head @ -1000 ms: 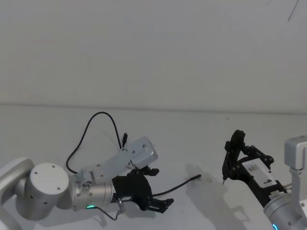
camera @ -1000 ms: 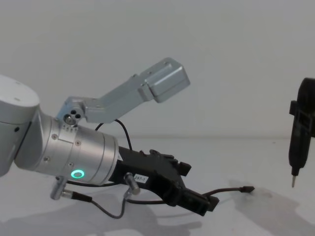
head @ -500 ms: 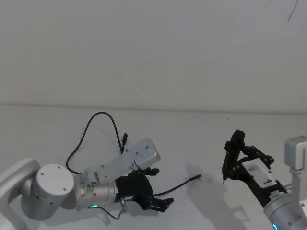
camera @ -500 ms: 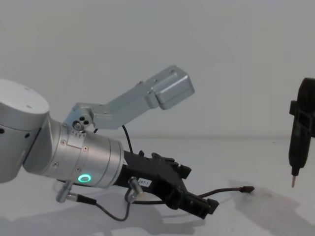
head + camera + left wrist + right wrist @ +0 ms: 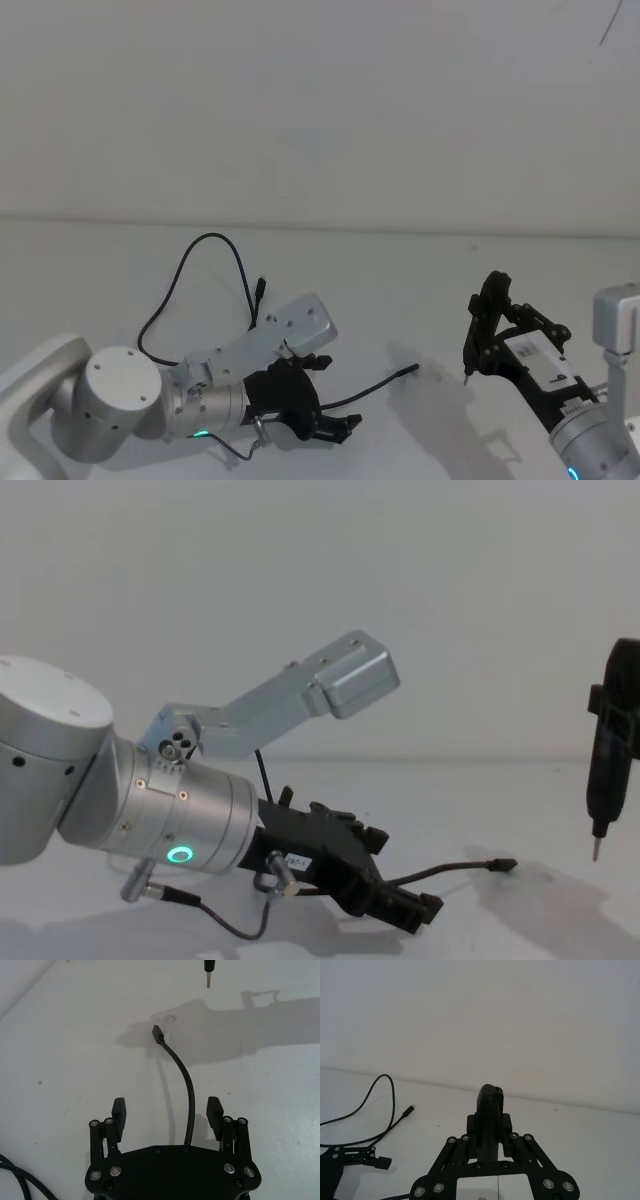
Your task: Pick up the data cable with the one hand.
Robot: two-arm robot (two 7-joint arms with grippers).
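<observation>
Low over the white table [image 5: 420, 280], the left gripper [image 5: 333, 393] reaches out to the right from a thick silver wrist with a glowing green ring [image 5: 180, 855]. The data cable [image 5: 390, 377] starts far left in the head view. It rises there in a tall loop behind the arm and drops to a small plug [image 5: 260, 288] on the table near the wrist's silver bracket [image 5: 300, 320].

Seen from the left wrist, the gripper's fingers [image 5: 118, 1110] are spread wide and hold nothing. The cable [image 5: 183, 1067] runs out from under the black gripper body and passes between the fingers, nearer one than the other. It seems to touch neither, though the angle leaves that uncertain. From there it curves on past the fingertips to its other plug [image 5: 157, 1035].

In the chest view that plug [image 5: 505, 863] sits to the right of the gripper [image 5: 405, 880], between it and the right arm.

At far right, well apart from the cable, the right gripper [image 5: 490, 320] is closed around a black pen-shaped tool [image 5: 610, 750]. Its metal tip [image 5: 597, 850] points down just above the table.
</observation>
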